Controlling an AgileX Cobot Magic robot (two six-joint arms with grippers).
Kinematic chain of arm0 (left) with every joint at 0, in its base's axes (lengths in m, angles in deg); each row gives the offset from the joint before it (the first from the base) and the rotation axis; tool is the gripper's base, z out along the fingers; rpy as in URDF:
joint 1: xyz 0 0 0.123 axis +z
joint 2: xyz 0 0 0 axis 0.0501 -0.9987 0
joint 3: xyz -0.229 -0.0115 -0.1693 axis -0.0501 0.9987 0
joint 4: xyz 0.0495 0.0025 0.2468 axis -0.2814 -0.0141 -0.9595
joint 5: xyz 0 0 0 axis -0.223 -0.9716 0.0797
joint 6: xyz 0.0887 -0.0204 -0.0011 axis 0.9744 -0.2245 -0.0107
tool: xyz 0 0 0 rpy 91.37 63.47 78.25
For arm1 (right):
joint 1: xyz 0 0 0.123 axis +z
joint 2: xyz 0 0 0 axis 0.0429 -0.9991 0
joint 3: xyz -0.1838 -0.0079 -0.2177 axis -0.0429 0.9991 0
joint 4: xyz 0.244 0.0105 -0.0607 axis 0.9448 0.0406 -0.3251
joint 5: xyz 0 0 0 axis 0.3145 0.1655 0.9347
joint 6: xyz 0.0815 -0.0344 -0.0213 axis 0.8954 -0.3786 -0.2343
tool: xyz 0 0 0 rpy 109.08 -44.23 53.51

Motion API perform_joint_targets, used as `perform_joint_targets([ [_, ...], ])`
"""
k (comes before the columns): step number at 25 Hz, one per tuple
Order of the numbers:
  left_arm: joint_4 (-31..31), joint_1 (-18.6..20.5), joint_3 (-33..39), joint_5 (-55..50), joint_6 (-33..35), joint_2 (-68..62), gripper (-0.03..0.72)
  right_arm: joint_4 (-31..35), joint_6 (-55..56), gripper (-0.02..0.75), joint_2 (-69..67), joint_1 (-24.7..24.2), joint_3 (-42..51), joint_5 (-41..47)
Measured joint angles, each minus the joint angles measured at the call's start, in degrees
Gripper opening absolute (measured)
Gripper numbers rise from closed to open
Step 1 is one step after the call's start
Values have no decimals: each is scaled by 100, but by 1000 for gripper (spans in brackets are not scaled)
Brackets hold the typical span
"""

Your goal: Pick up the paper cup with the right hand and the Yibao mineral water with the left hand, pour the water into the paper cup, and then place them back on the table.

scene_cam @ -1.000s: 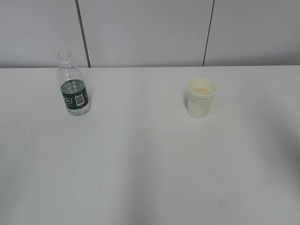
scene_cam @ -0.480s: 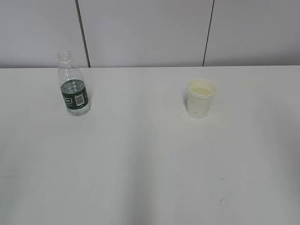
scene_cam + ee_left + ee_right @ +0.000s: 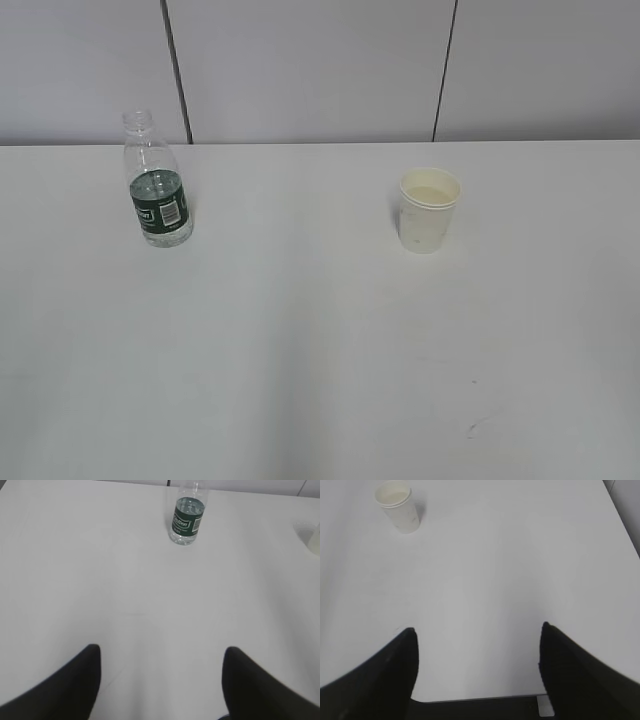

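Yibao mineral water, small clear capless plastic bottle with dark green label band point(image 3: 158, 184): upright at left rear of the plain white worktop point(image 3: 300, 340), free of any grip. Small cream-white paper cup with rolled rim point(image 3: 429, 209): upright at right, well apart from the bottle, pale liquid inside. Left gripper point(image 3: 160, 680): black fingers spread apart, holding nothing, well short of the bottle. Right gripper point(image 3: 477, 672): fingers likewise apart, holding nothing, far from the cup.
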Motion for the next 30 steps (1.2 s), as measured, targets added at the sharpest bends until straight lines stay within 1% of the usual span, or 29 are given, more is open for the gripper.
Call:
perform_joint_targets([
  [7, 0, 0, 0, 0, 0, 0, 469, 98, -317, 585, 831, 0, 611, 12],
  [12, 5, 0, 0, 0, 0, 0, 469, 214, -426, 586, 1151, 0, 1112, 23],
  [17, 5, 0, 0, 0, 0, 0, 469, 245, -533, 585, 1165, 0, 1174, -100],
  [22, 5, 0, 5, 0, 0, 0, 468, 271, -618, 585, 1165, 0, 1379, -514],
  [30, 5, 0, 5, 0, 0, 0, 468, 314, -683, 585, 1165, 3, 1404, -579],
])
